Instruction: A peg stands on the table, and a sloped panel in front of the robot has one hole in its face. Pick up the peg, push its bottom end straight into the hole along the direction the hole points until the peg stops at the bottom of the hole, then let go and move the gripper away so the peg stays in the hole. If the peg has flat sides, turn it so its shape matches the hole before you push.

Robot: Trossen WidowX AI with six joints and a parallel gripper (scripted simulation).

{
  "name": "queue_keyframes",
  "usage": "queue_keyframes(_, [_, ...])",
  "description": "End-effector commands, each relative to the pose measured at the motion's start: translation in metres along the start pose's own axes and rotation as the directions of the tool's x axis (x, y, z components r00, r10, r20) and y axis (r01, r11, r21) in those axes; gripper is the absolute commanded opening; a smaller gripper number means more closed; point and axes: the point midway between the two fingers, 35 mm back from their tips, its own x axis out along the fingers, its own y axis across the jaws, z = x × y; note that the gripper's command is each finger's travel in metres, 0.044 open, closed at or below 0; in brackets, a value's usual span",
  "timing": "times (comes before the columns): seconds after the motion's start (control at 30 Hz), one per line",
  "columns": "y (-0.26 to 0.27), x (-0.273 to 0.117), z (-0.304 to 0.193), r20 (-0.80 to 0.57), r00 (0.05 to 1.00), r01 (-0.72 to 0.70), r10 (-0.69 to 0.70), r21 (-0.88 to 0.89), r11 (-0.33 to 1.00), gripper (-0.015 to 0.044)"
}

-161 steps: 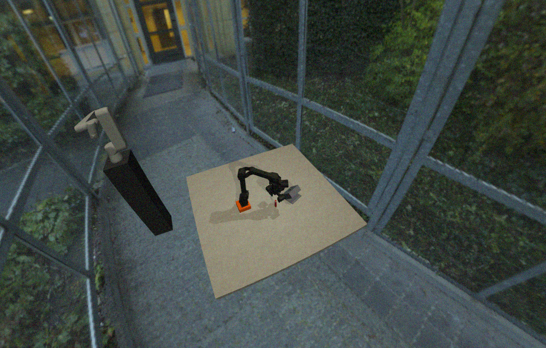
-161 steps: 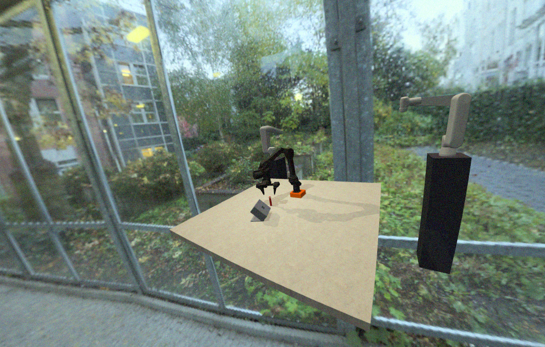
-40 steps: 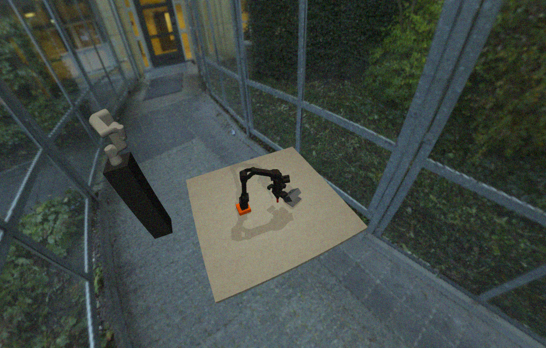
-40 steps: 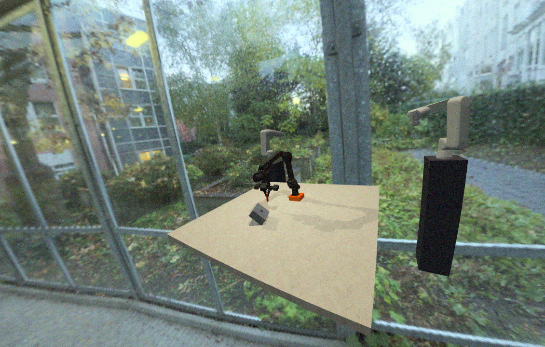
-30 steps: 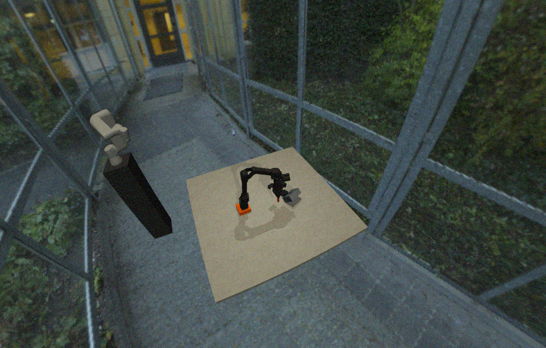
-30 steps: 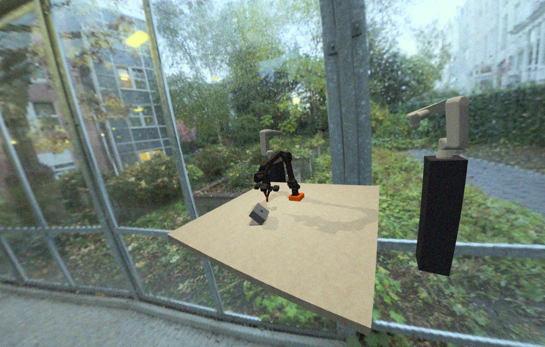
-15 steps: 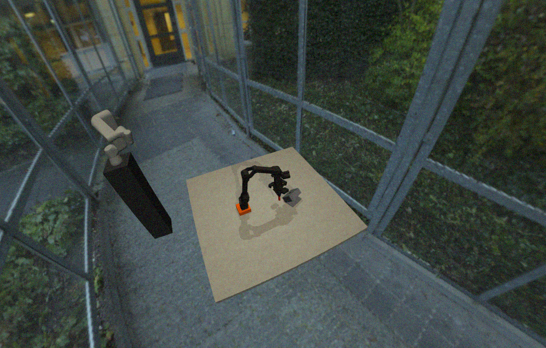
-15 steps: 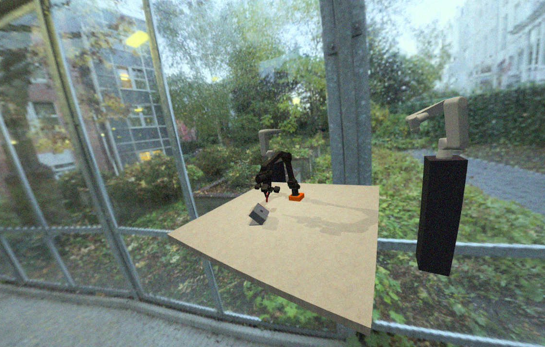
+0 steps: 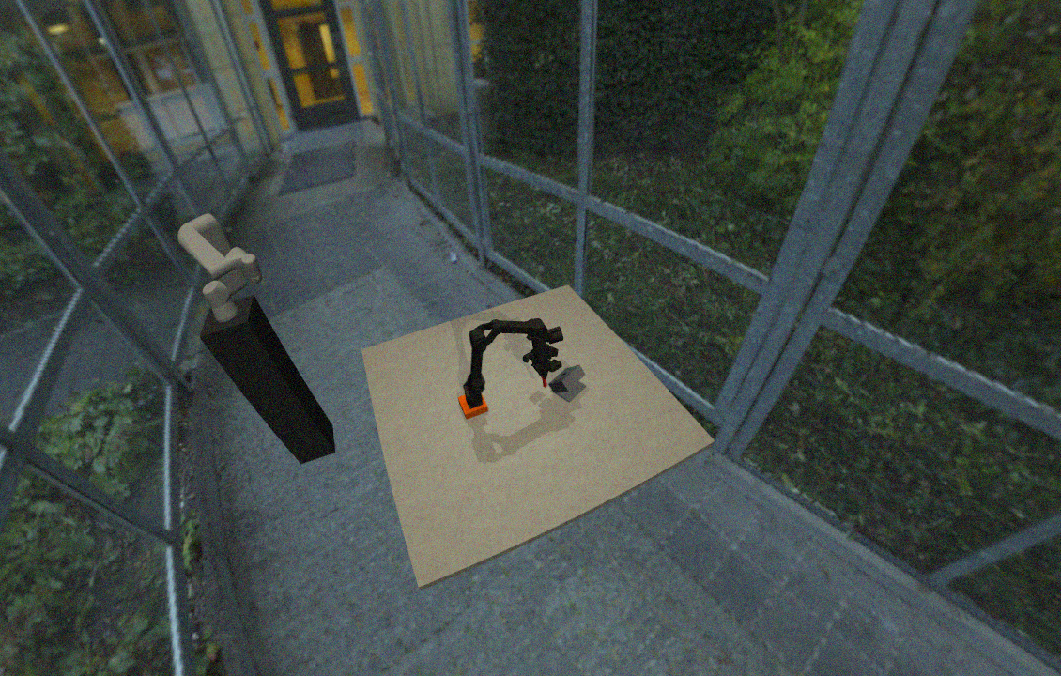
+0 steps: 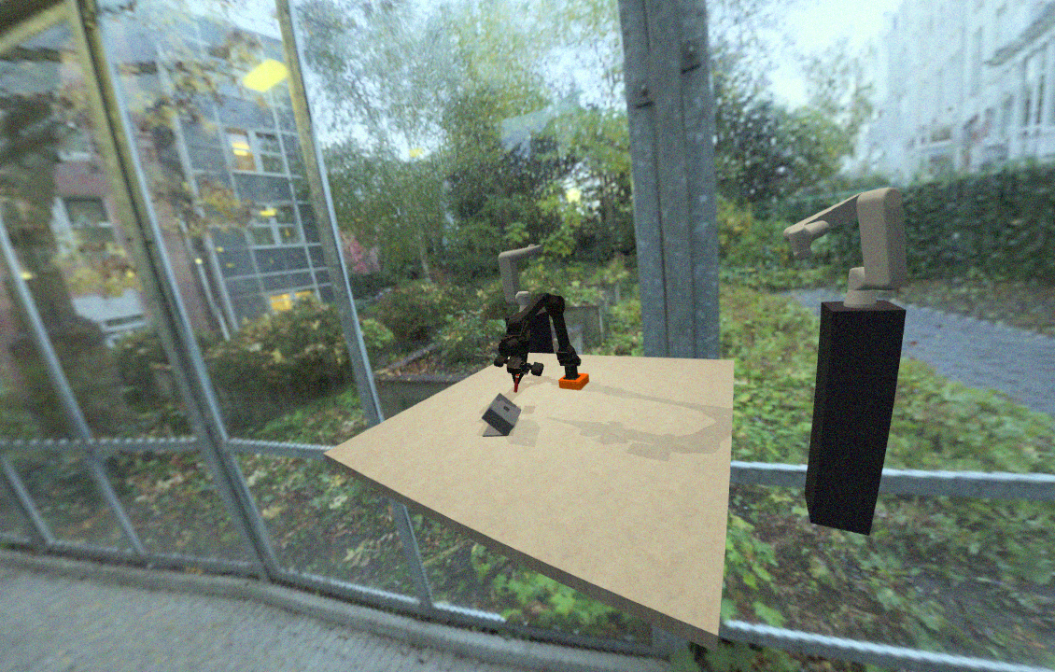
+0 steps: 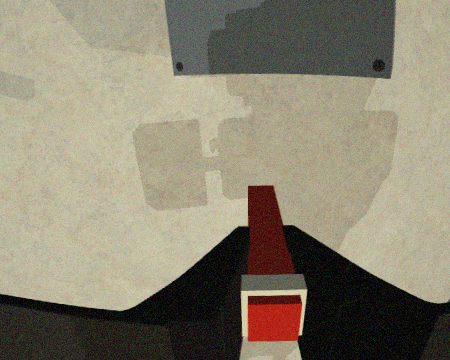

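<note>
My gripper is shut on the red peg. The peg has flat sides and a square-looking top end inside a pale rim, seen in the wrist view. Its lower end sticks out below the fingers, above the table. The grey sloped panel stands close by, apart from the peg. Its hole is a small dark spot in the face. In the wrist view only the panel's near part shows, with two dark corner dots; the hole is out of that view.
The arm stands on an orange base on the tan table. Shadows of the arm lie across the table and panel. A beige arm on a black pedestal stands off the table.
</note>
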Motion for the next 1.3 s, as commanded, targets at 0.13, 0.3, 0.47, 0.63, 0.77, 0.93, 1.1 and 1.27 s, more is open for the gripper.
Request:
queue_keyframes(0.13, [0.002, -0.006, 0.009, 0.004, 0.999, 0.044, -0.044, 0.005, 0.999, 0.0000])
queue_keyframes(0.3, [0.004, -0.009, 0.014, 0.005, 0.998, 0.069, -0.069, 0.005, 0.998, 0.0000])
queue_keyframes(0.47, [0.007, -0.012, 0.020, 0.006, 0.996, 0.094, -0.094, 0.004, 0.996, 0.0000])
queue_keyframes(0.63, [0.010, -0.015, 0.025, 0.009, 0.993, 0.118, -0.119, 0.004, 0.993, 0.0000])
queue_keyframes(0.77, [0.012, -0.017, 0.029, 0.012, 0.990, 0.138, -0.138, 0.004, 0.990, 0.0000])
queue_keyframes(0.93, [0.016, -0.020, 0.034, 0.017, 0.986, 0.163, -0.163, 0.005, 0.987, 0.0000])
queue_keyframes(1.1, [0.019, -0.023, 0.040, 0.023, 0.982, 0.188, -0.188, 0.005, 0.982, 0.0000])
queue_keyframes(1.27, [0.023, -0.027, 0.045, 0.030, 0.977, 0.213, -0.213, 0.007, 0.977, 0.0000])
